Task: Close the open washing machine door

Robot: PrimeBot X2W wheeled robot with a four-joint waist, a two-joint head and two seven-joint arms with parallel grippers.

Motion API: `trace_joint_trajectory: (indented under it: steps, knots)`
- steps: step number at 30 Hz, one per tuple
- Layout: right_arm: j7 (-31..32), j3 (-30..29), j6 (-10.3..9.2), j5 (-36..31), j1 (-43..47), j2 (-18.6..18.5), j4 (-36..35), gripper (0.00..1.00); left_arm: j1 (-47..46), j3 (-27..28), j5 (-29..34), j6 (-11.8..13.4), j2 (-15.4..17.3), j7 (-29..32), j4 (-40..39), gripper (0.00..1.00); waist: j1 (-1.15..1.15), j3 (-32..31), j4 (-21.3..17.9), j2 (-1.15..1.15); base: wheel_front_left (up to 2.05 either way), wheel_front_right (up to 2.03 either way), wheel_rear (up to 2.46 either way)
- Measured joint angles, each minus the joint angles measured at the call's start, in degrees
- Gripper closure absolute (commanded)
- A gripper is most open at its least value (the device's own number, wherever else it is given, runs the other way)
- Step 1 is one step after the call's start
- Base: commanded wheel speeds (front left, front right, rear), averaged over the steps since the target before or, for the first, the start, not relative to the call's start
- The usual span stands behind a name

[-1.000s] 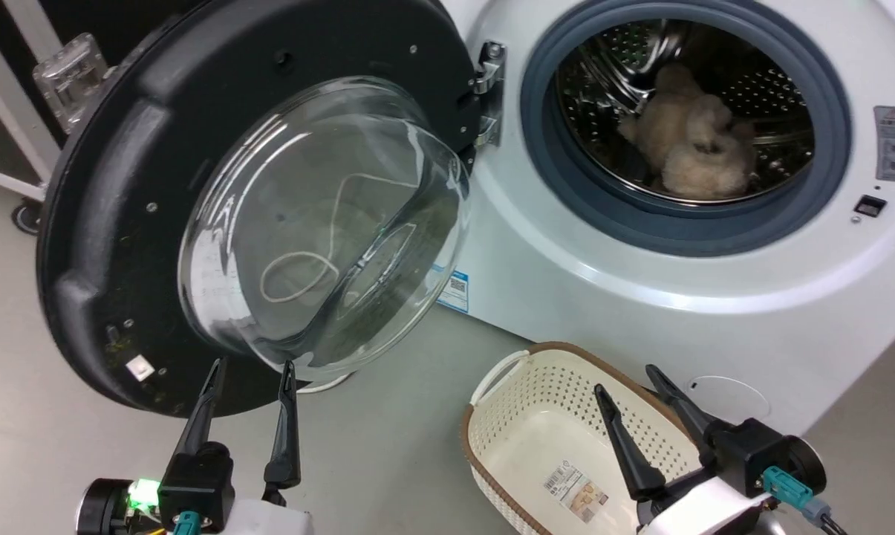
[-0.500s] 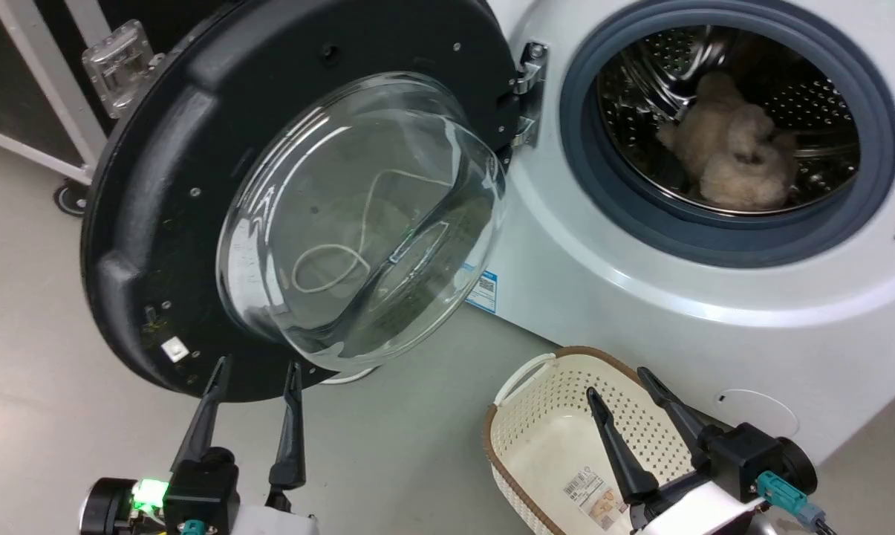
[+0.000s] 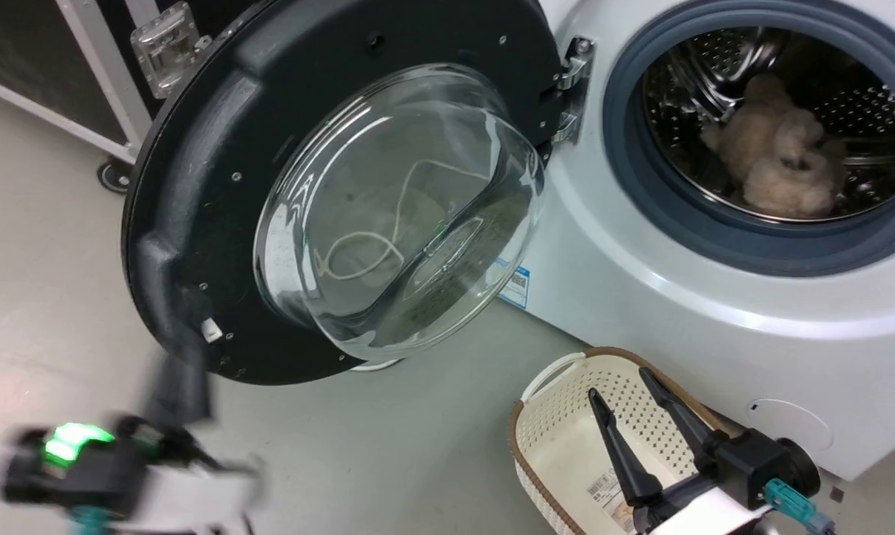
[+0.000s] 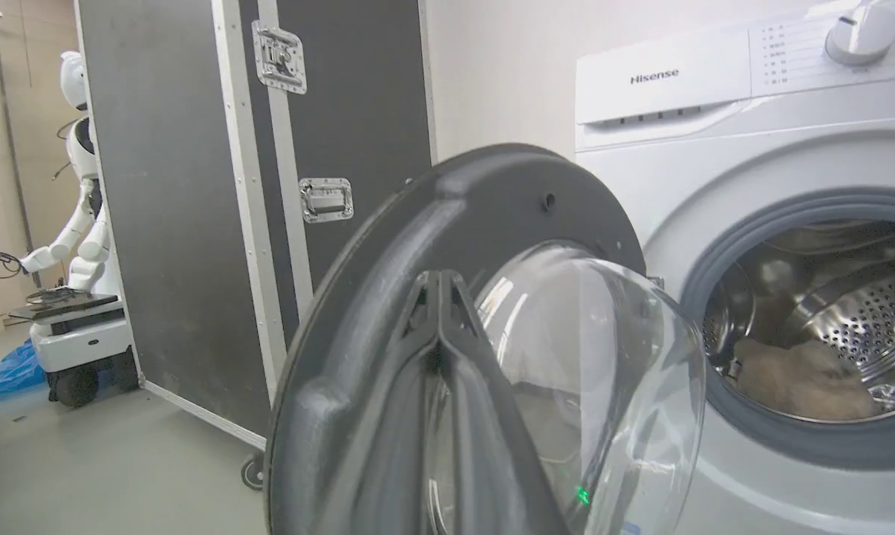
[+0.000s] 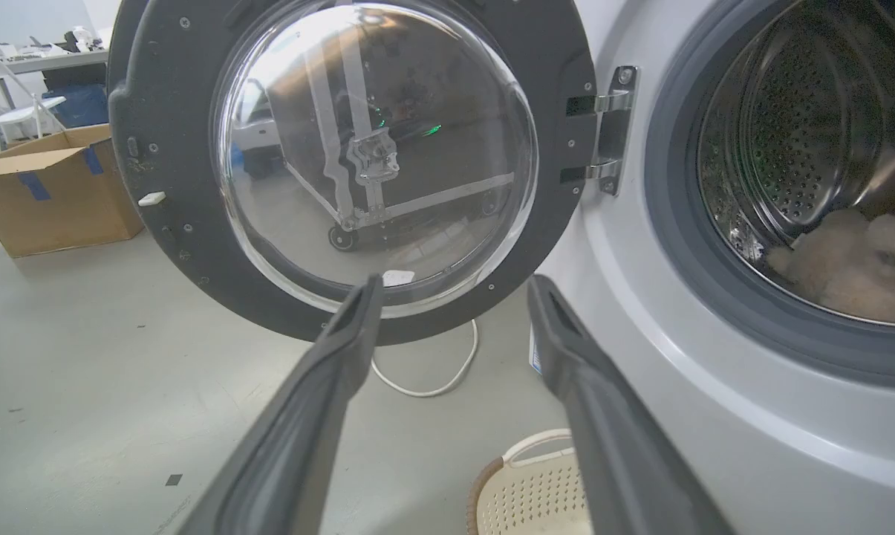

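With the washing machine door (image 3: 194,186) standing wide open to the left of the washing machine (image 3: 640,312), the left end effector (image 4: 440,282), closed tight near the door's free rim, should hook behind that edge and sweep it rightward, while the right end effector (image 3: 618,383) hangs open.

Place: we read this as a robotics lab or test room, not a home laundry.
Floor: bare grey floor (image 3: 46,260), scuffed, with pale plain walls.
Appliance: the washing machine (image 3: 640,312) stands free on that floor, with a cream laundry basket (image 3: 558,416) near its front.
Left of it: a tall black flight case (image 4: 180,223) with metal edging, latches and castors.
Far left: we see another white wheeled robot (image 4: 79,245) beyond the case.
Far side: a taped cardboard box (image 5: 61,200), a white folding chair (image 5: 16,104) and a cluttered surface (image 5: 61,59).
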Motion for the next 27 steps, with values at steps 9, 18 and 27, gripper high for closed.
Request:
trace_joint_trajectory:
  steps: [9, 18, 27]
  knots:
    - [-0.74, -3.38, 0.00, -1.76, 1.48, -0.14, -2.07, 0.00, -18.47, 14.14, -18.93, -7.73, 8.50, 3.74, 5.44, 1.00, 0.00, 2.01, -1.02, 0.00, 0.00, 0.00, 0.00]
    - [-0.74, -3.37, 0.00, -1.77, 1.30, -1.14, -2.05, 0.00, -33.10, 25.70, -38.91, -5.75, 13.84, 19.87, 25.12, 1.00, 0.01, 4.03, -4.63, 0.00, 0.00, 0.00, 0.00]
    - [-0.75, -3.77, 0.00, -2.34, 1.30, -1.01, -1.51, 0.00, -35.72, 27.72, -52.99, -4.63, 13.21, 38.01, 37.94, 1.00, 0.00, 3.77, -5.52, 0.00, 0.00, 0.00, 0.00]
